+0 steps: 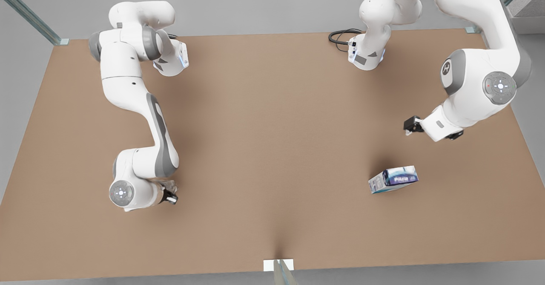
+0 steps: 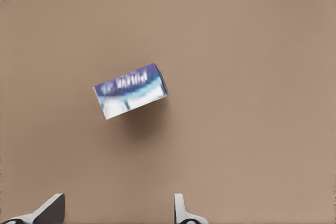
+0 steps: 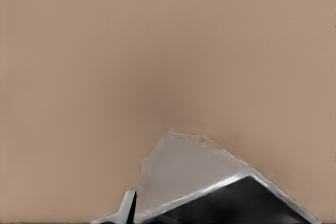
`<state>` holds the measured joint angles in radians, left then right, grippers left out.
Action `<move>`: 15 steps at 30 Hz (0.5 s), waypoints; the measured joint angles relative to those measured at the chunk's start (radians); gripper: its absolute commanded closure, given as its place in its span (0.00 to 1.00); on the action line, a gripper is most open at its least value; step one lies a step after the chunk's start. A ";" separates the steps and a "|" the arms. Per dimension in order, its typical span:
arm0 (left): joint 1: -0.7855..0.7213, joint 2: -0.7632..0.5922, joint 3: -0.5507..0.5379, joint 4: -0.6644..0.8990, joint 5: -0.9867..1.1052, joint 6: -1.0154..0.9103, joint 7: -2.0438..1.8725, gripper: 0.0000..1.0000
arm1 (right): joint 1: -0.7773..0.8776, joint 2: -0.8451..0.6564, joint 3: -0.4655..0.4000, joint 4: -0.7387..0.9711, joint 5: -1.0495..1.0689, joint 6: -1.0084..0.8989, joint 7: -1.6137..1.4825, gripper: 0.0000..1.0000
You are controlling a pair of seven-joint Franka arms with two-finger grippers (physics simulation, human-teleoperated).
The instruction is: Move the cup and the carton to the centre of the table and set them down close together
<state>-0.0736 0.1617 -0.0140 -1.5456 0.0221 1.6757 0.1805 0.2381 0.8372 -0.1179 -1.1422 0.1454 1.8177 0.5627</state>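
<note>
Front view: I see the small blue-purple-white rectangular carton [image 1: 393, 179] at four o'clock on the light brown worktop [image 1: 272, 106], with the left tool [image 1: 409, 126] hovering near it. The right tool [image 1: 171, 198] is at eight o'clock.

Left wrist view: its fingers [image 2: 181, 212] are apart. I judge the carton light and stiff, so I'd grip its long sides.

Right wrist view: that tool seems clamped on the pale grey faceted cup [image 3: 189, 177].

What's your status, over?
Left gripper open, hovering near the carton. Right gripper shut on the cup, front view's left. Nothing blocking the table centre.

Plain grey floor [image 1: 255, 4] around, perhaps glass-edged posts [image 1: 30, 16] at the corners.
</note>
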 measured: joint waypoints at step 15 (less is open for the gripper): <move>-0.109 0.058 0.000 -0.152 -0.001 0.419 -1.281 0.00 | 0.309 0.262 -0.009 0.502 0.123 -0.085 0.620 0.79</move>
<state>-0.1830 0.2193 -0.0138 -1.6980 0.0211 2.0942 -1.1009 0.5470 1.0987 -0.1270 -0.6398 0.2687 1.7330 1.1830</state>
